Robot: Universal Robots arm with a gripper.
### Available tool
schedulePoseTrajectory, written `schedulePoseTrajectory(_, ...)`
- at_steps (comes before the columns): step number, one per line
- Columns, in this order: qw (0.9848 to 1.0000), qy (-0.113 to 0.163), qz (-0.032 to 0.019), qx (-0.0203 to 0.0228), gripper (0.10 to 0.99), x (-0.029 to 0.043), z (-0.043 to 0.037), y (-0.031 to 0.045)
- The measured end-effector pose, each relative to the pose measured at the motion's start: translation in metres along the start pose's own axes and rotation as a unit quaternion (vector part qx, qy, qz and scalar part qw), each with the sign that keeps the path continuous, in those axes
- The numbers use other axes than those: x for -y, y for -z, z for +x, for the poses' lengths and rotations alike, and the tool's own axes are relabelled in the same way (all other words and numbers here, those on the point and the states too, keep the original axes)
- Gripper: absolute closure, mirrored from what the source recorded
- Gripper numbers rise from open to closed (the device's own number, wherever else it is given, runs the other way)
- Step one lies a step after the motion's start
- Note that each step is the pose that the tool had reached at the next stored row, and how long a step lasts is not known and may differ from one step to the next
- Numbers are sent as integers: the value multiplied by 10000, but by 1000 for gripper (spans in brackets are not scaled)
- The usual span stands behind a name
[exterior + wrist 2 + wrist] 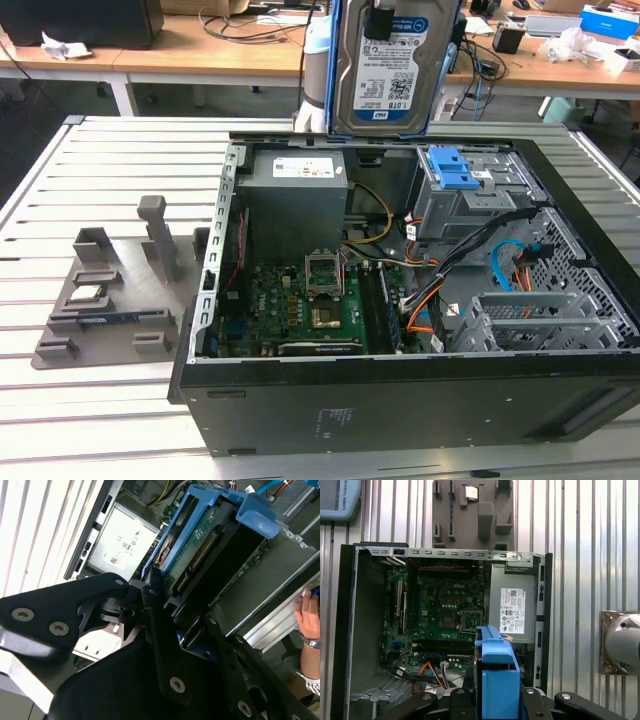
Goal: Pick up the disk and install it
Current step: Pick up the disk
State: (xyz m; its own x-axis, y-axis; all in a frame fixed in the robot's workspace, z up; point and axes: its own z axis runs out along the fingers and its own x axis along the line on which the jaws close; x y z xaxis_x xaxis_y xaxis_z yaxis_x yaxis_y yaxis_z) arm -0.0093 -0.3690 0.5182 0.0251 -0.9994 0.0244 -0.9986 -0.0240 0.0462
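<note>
You are seeing the gripper (379,22) clamping the disk (385,72), a flat rectangular slab of silver metal with a blue-and-white label and smooth blue plastic rails running down both long edges. The matte black jaws are pinching its upper end, so the disk is hanging upright with the label facing the exterior camera.

It is hovering clear above the far rim of the open black sheet-metal computer case (400,410). The case is lying on its side on the ribbed, pale metal slat table (110,150). Below the disk, the boxy grey steel power supply (297,195) is sitting beside a grey perforated drive cage (450,200) topped with a blue plastic latch. The green motherboard (300,310) is lying flat on the case floor.

In the second wrist view the disk (197,535) is showing its green circuit-board underside and a row of connector pins, framed by the blue rail. A person's hand (304,611) with a wristwatch is resting near the picture's edge.

On the exterior view's left, a grey moulded plastic fixture (110,310) with upright posts is cradling a small square silver chip (88,293).
</note>
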Motion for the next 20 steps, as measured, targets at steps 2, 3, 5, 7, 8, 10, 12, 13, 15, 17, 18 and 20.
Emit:
schedulePoseTrajectory(2, 10000, -1, -1, -9, 722, 0, 2, 1)
schedulePoseTrajectory(3, 10000, -1, -1, -13, 722, 0, 4, 1)
schedulePoseTrajectory(5, 10000, -1, -1, -23, 722, 0, 6, 0)
schedulePoseTrajectory(7, 10000, -1, -1, -34, 722, 0, 7, -1)
schedulePoseTrajectory(8, 10000, -1, -1, -39, 722, 0, 7, -1)
schedulePoseTrajectory(10, 10000, -2, -2, -47, 722, 0, 8, -1)
schedulePoseTrajectory(12, 10000, -3, -1, -48, 722, -1, 13, -2)
schedulePoseTrajectory(13, 10000, -2, -1, -48, 722, 0, 21, -3)
schedulePoseTrajectory(15, 10000, -2, -2, -49, 722, -1, 54, -4)
schedulePoseTrajectory(17, 10000, -2, -1, -48, 722, -2, 80, -7)
schedulePoseTrajectory(18, 10000, -2, -1, -48, 722, -2, 91, -9)
schedulePoseTrajectory(20, 10000, -4, -2, -67, 722, -2, 99, -12)
